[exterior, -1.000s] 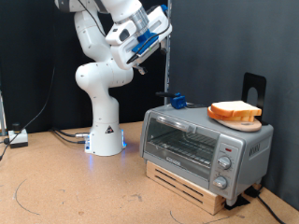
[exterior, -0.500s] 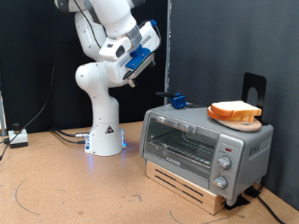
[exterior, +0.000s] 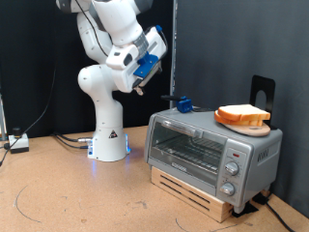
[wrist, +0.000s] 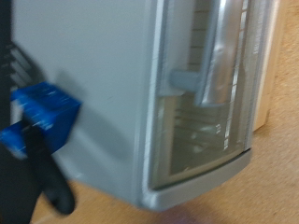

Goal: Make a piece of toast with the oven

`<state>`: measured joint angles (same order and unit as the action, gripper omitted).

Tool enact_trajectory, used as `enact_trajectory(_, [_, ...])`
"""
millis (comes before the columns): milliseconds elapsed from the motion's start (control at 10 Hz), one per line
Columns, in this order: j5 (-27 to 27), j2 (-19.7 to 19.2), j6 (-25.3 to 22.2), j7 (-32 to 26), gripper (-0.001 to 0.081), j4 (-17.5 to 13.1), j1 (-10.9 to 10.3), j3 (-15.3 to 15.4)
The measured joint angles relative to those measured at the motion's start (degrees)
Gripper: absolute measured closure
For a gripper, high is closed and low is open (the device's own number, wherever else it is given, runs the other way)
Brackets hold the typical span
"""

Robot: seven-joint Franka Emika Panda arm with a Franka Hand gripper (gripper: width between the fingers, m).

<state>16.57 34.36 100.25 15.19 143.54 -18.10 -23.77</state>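
Observation:
The silver oven [exterior: 210, 153] stands on a wooden pallet at the exterior view's right, its glass door shut. The piece of toast [exterior: 245, 113], pale with a brown crust, lies on a flatter orange-brown piece on the oven's top, towards the right. My gripper [exterior: 138, 85] hangs in the air up and to the left of the oven, touching nothing. The wrist view is blurred. It shows the oven [wrist: 103, 84], its door and grey bar handle [wrist: 220, 47]. No fingers show there.
A small blue clamp-like object [exterior: 182, 101] sits on the oven's top left corner, also seen as the blue object [wrist: 37, 117] in the wrist view. A black stand [exterior: 263, 92] rises behind the toast. The arm's white base [exterior: 108, 140] and cables are at the left.
The hand has come down and swung left from its higher spot near the pole. In the last half second it edged slightly back to the right.

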Motion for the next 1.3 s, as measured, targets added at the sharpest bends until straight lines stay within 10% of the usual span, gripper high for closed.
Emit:
enact_trajectory(500, [-0.67, -2.47, 13.58, 1.04, -0.0003, 8.49, 0.05, 2.87])
enact_trajectory(1300, [1.91, -9.88, 22.72, 0.99, -0.0003, 11.61, -1.05, 5.18])
